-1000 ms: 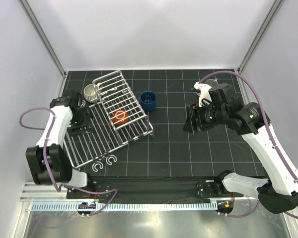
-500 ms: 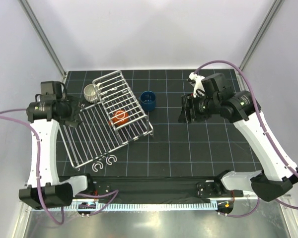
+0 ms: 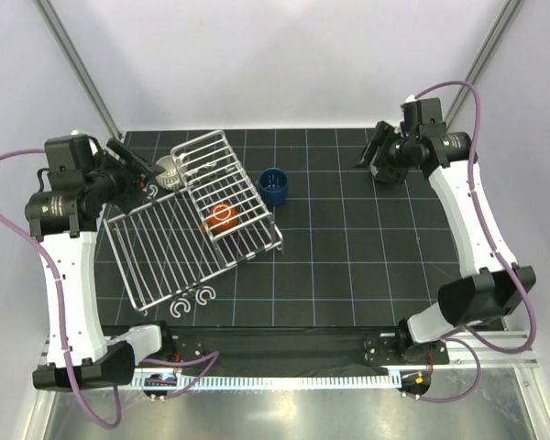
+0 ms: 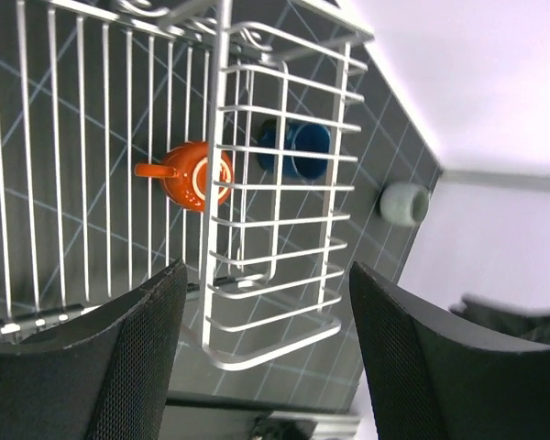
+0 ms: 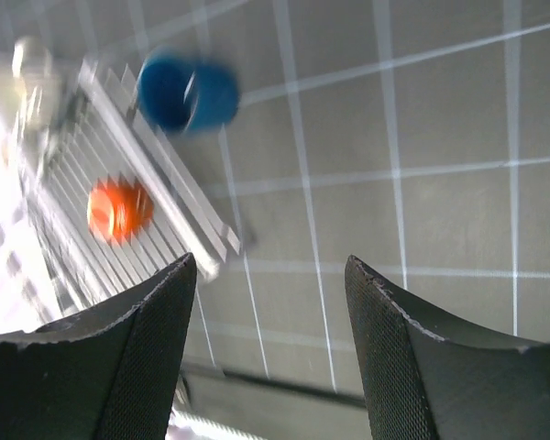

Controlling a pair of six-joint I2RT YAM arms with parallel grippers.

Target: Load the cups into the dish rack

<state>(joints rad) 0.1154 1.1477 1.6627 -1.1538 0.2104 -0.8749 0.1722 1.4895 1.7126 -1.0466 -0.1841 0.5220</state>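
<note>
Left claw (image 4: 268, 302) released, empty; orange-red handled mug (image 4: 188, 174) in silver wire dish rack (image 4: 218, 229) beyond its tips; right claw (image 5: 270, 275) released, empty; dark blue mug (image 5: 185, 94) well ahead.

The left arm (image 3: 69, 275) and the right arm (image 3: 472, 220) are white tubes with black round joints. A purple cable (image 3: 451, 85) starts behind the fingers of each arm and loops down its side. The left fingers (image 4: 101, 367) and the right fingers (image 5: 422, 367) are black, wide and rounded, with tiny bumps all over.
</note>
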